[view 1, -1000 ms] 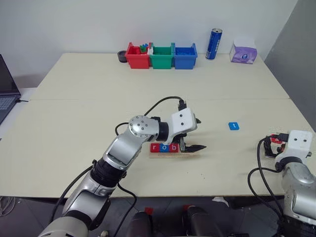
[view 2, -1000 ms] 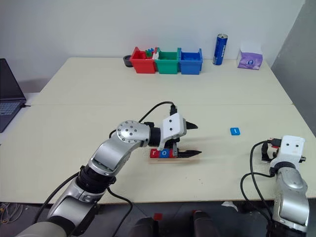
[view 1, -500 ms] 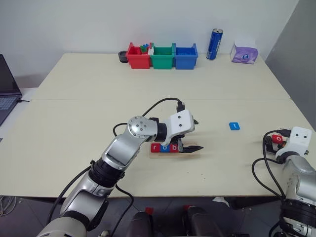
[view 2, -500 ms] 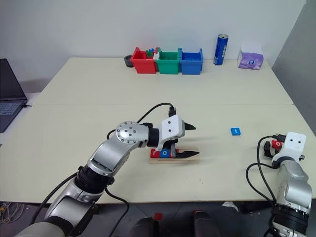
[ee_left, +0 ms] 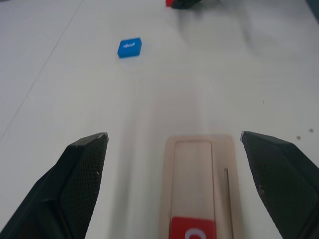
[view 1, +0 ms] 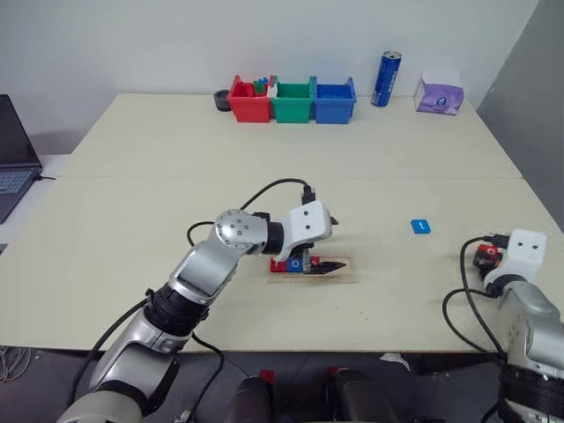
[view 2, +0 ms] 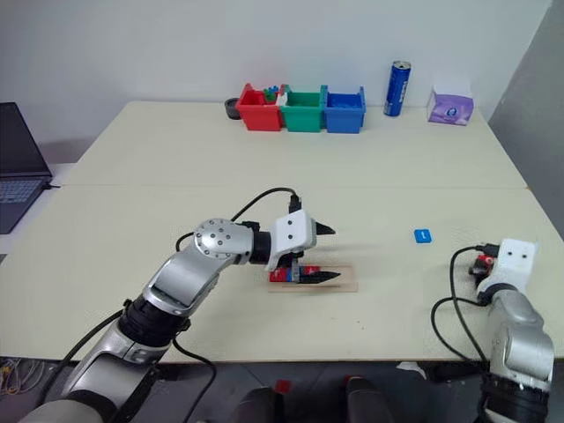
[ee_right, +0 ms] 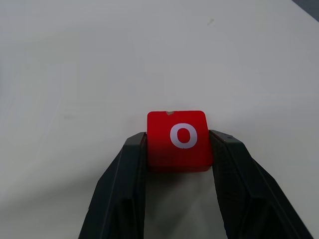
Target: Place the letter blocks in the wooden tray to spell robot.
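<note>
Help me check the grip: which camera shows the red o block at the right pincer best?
The right wrist view: the red o block sits squarely between the right pincer fingers, which touch both sides, its white letter facing the camera. In the head views it is a small red spot near the table's right edge.

You see a pale wooden tray (ee_left: 200,179) at the lower centre, smooth and matt; the red "o" block (ee_right: 177,139) looks like matt plastic; the black fingers (ee_left: 75,184) carry a fine mesh texture; the table (view 1: 176,203) is matt cream; the can (view 1: 384,78), upper right, is glossy metal.
</note>
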